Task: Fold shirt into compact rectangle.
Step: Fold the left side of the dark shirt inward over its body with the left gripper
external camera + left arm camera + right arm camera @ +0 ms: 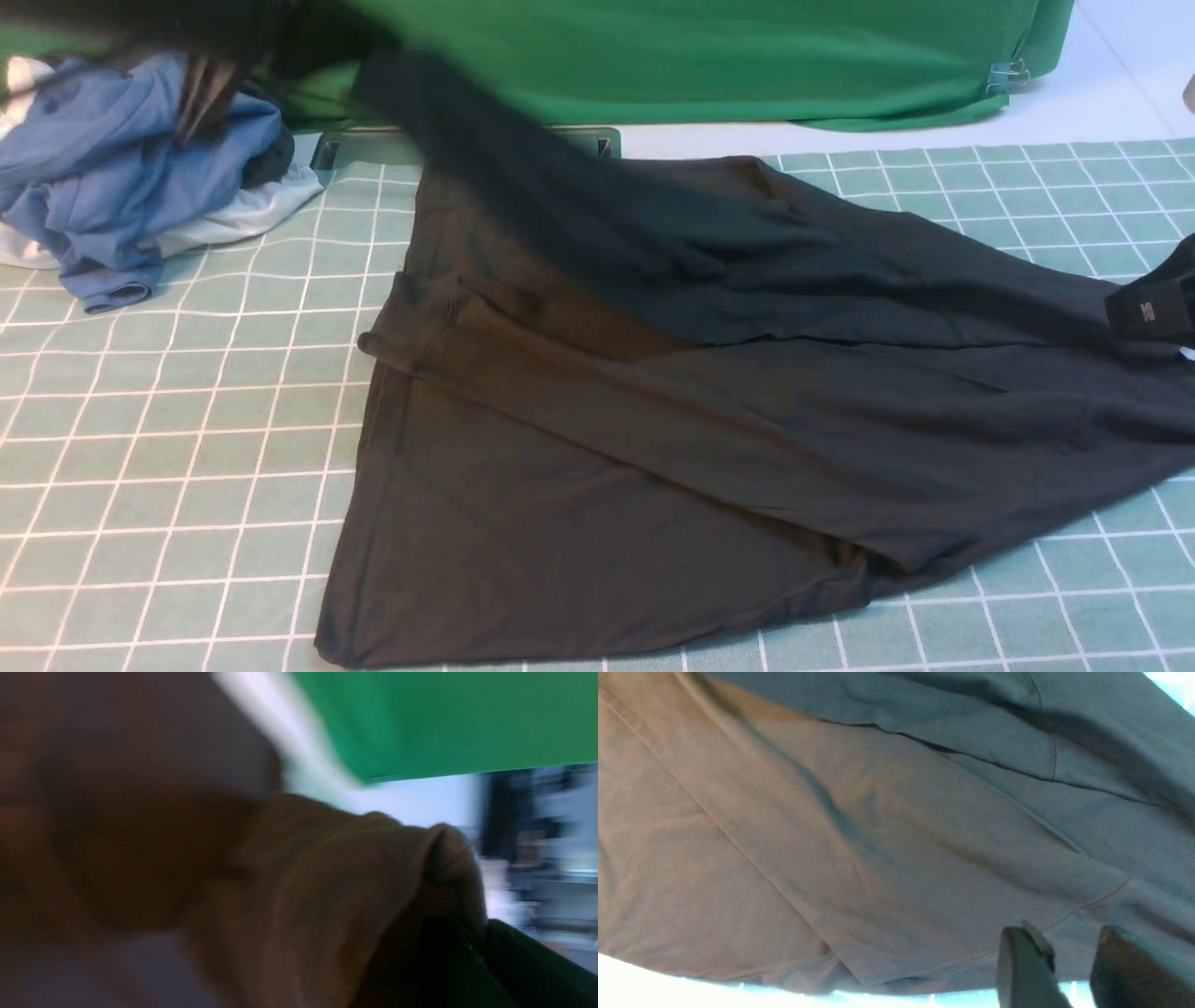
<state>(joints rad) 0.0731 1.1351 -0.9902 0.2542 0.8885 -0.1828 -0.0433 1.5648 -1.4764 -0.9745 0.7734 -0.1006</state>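
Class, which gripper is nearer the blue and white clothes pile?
Left. The left gripper, blurred, is right by the pile; the right gripper is at the far right edge of the shirt.

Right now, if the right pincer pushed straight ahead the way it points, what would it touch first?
Probably the black soft-knit T-shirt, near its stitched hem: the right pincer points at that cloth, though depth is unclear.

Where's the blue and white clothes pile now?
In the front view, the blue and white clothes pile sits on the far left of the gridded mat, left of the black shirt and near the green cloth.
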